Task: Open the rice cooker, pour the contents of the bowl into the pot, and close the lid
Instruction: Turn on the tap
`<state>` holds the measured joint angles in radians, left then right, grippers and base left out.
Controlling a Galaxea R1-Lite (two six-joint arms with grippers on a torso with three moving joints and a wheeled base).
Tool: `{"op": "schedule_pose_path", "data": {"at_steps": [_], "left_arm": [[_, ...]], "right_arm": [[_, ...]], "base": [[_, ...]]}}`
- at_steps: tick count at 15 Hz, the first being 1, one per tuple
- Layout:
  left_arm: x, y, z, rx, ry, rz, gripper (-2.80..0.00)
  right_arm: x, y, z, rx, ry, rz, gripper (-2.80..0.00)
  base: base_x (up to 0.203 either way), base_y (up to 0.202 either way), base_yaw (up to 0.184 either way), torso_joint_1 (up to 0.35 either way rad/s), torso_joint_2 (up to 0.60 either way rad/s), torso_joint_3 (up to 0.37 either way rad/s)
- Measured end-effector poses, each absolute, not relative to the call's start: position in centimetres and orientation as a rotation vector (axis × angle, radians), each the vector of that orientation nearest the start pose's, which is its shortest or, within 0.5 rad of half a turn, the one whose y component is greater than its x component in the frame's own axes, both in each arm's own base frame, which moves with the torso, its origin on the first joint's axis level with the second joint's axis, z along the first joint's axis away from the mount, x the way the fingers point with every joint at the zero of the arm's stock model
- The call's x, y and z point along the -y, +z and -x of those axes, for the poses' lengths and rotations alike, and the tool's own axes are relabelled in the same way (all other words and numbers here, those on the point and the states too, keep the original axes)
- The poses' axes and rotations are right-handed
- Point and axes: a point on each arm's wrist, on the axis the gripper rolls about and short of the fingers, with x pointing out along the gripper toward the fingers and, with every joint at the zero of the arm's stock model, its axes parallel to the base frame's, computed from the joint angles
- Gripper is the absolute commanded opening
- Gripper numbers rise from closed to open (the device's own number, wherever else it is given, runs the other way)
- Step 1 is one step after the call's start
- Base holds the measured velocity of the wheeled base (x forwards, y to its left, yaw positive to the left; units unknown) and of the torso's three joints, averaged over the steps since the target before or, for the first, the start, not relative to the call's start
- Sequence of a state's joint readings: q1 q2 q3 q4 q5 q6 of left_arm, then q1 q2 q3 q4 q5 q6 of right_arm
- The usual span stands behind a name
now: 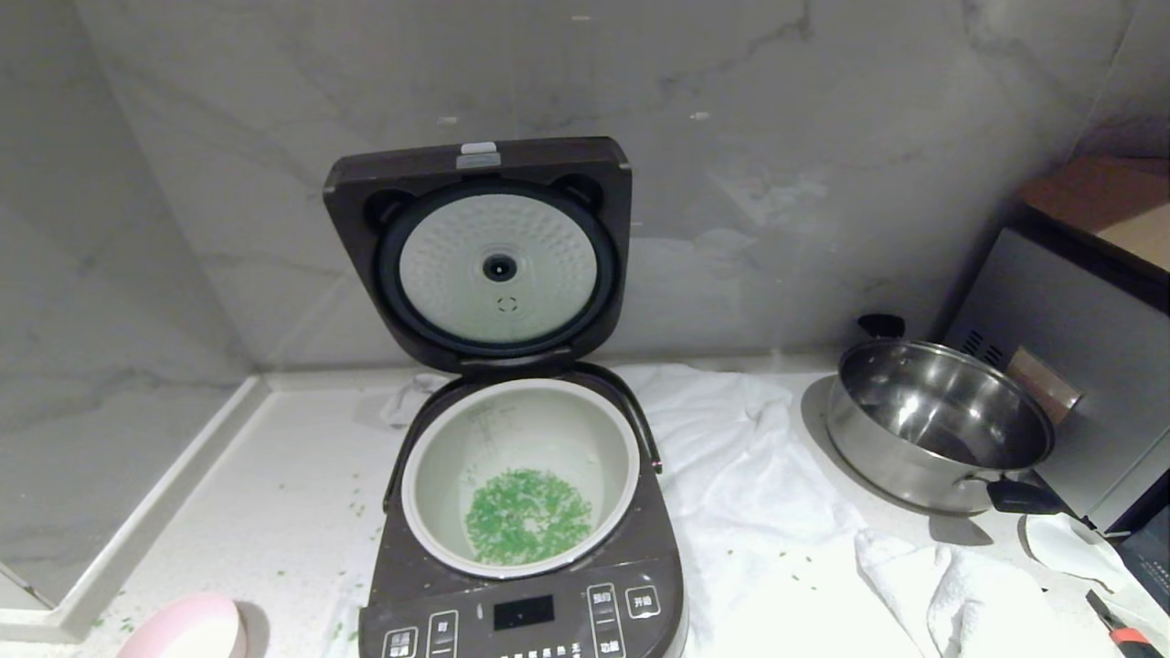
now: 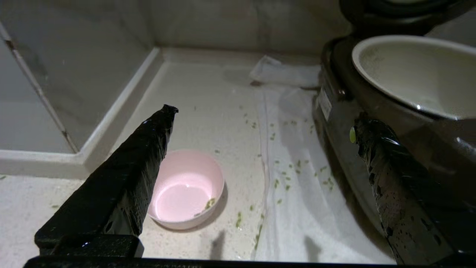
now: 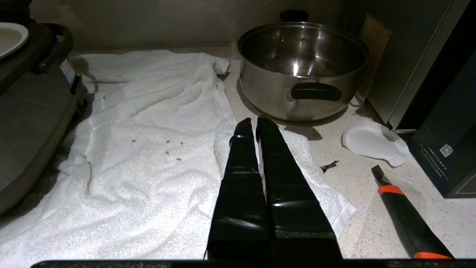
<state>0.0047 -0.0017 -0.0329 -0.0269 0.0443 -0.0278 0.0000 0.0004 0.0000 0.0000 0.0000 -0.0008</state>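
The rice cooker (image 1: 521, 594) stands on the counter with its lid (image 1: 484, 247) raised upright, dimpled silver plate facing me. Its pale pot (image 1: 439, 457) holds a heap of green chopped bits (image 1: 526, 516). The pink bowl (image 1: 183, 631) sits upright on the counter left of the cooker, with only a few green bits inside (image 2: 210, 203). My left gripper (image 2: 264, 123) hangs open above the counter between the bowl (image 2: 186, 190) and the cooker's side (image 2: 334, 123), holding nothing. My right gripper (image 3: 253, 124) is shut and empty over the white towel (image 3: 148, 149).
Green bits are scattered over the counter and towel beside the cooker (image 2: 290, 171). A steel pan with black handles (image 1: 941, 425) stands at the right, near a grey appliance (image 1: 1088, 366). An orange-and-black knife (image 3: 405, 212) and a white paper (image 3: 375, 143) lie near the pan. Walls close the left and back.
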Motion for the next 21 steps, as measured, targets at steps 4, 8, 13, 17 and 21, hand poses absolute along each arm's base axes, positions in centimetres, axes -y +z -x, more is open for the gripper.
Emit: {"op": "schedule_pose_path", "data": {"at_steps": [4,8,13,17,21], "left_arm": [[-0.03,7.74,2.77,-0.074,0.019,-0.012,0.0],[-0.03,7.72,2.79,-0.079,0.018,-0.013,-2.8],[-0.03,7.64,2.77,-0.082,0.018,-0.006,-2.8],[-0.03,7.62,2.77,-0.084,0.017,-0.007,-2.8],[-0.03,7.62,2.77,-0.083,0.017,-0.009,-2.8]], "right_arm": [[0.0,7.55,2.28,0.0,0.0,0.0,-2.8],[0.0,7.55,2.28,0.0,0.0,-0.001,-2.8],[0.0,7.55,2.28,0.0,0.0,-0.001,-2.8],[0.0,7.54,2.28,-0.002,0.0,-0.001,-2.8],[0.0,7.55,2.28,0.0,0.0,0.0,-2.8]], "base": [[0.0,0.0,0.0,0.0,0.0,0.0],[0.0,0.0,0.0,0.0,0.0,0.0],[0.0,0.0,0.0,0.0,0.0,0.0],[-0.077,0.0,-0.001,0.007,0.0,0.0],[-0.2,0.0,-0.003,0.001,0.0,0.002]]}}
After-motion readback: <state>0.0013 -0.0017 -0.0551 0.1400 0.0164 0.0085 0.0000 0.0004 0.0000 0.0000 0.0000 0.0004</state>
